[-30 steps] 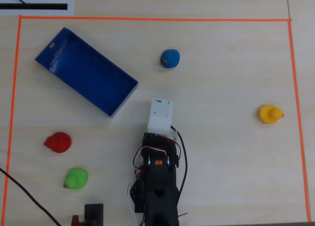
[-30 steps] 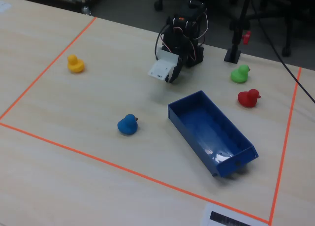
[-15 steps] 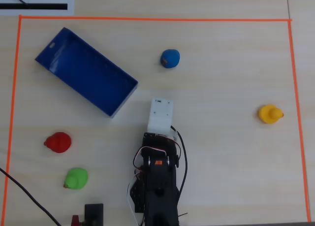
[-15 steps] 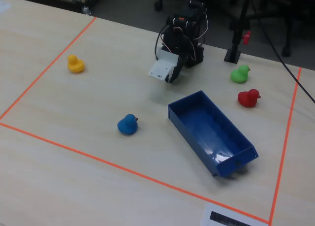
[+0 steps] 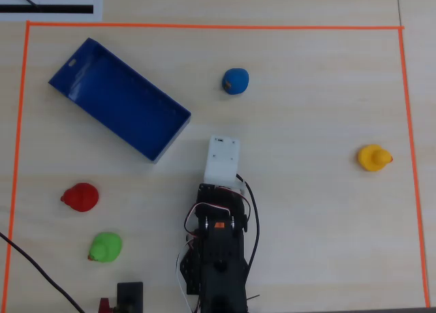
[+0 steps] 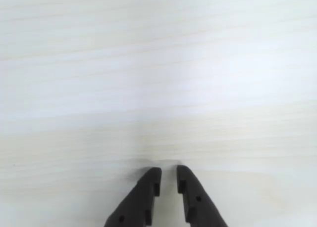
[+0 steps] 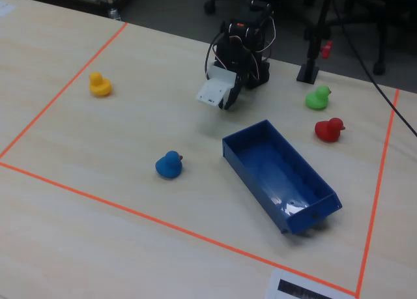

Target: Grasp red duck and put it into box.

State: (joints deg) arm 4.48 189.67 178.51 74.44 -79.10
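Note:
The red duck (image 5: 80, 197) sits on the table at the left in the overhead view, far left of my arm; in the fixed view it (image 7: 329, 129) is at the right, beside the box's far end. The blue open box (image 5: 119, 98) lies empty at the upper left; it also shows in the fixed view (image 7: 280, 175). My gripper (image 6: 168, 173) hangs low over bare table with its black jaws nearly together and nothing between them. In the fixed view the gripper (image 7: 227, 103) sits under a white wrist mount (image 5: 223, 159), between the arm's base and the box.
A green duck (image 5: 105, 247) sits just below the red one, a blue duck (image 5: 236, 81) ahead of the arm, and a yellow duck (image 5: 374, 157) at the right. Orange tape (image 5: 204, 26) frames the work area. The arm's black base (image 5: 218, 258) stands at the bottom edge.

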